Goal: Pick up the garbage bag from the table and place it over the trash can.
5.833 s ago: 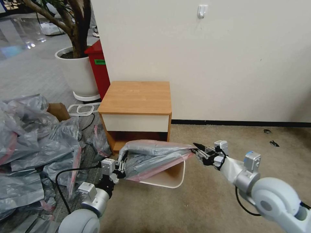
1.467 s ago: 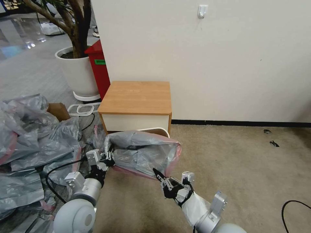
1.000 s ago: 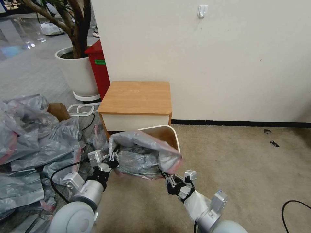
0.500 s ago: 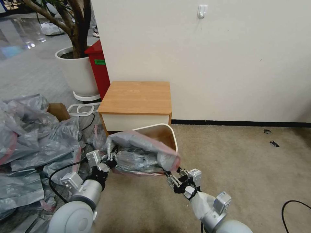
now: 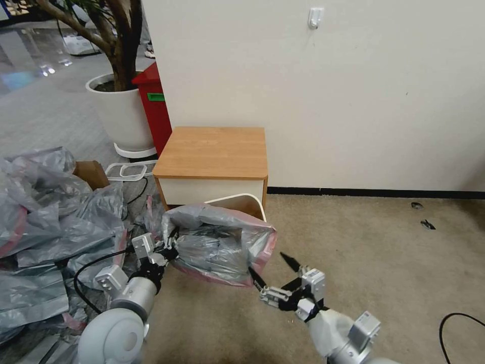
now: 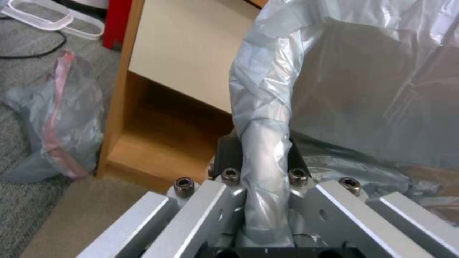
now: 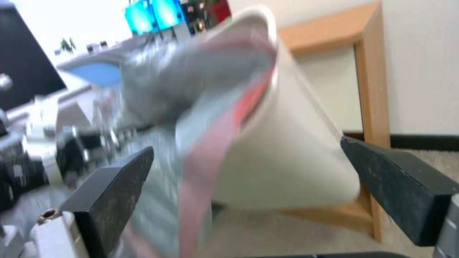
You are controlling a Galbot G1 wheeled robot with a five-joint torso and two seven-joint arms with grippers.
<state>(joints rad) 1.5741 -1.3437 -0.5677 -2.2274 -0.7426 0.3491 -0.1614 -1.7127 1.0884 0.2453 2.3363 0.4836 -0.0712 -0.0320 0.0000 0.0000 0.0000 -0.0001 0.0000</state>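
- The bag [image 5: 220, 242] is draped over the bin [image 5: 251, 203], which stands on the carpet just near of the table [image 5: 212, 151]; only the bin's far rim is left bare.
- The bag is judged very light, soft and crinkly, with no stiffness of its own, and slippery against smooth plastic.
- The pink-red gathered rim is judged the best place to be taken hold of, since the thin film elsewhere may stretch or tear.
- The left gripper [image 5: 169, 247] is clamped on a twisted fold of the bag at the bin's left side; in the left wrist view, the fold [image 6: 263, 143] is seen pinched between its 2 fingers.
- The right gripper [image 5: 270, 270] is held wide apart, near and right of the bin, with nothing gripped; 1 fingertip [image 5: 252, 275] lies close to the bag's near rim, and contact cannot be told.
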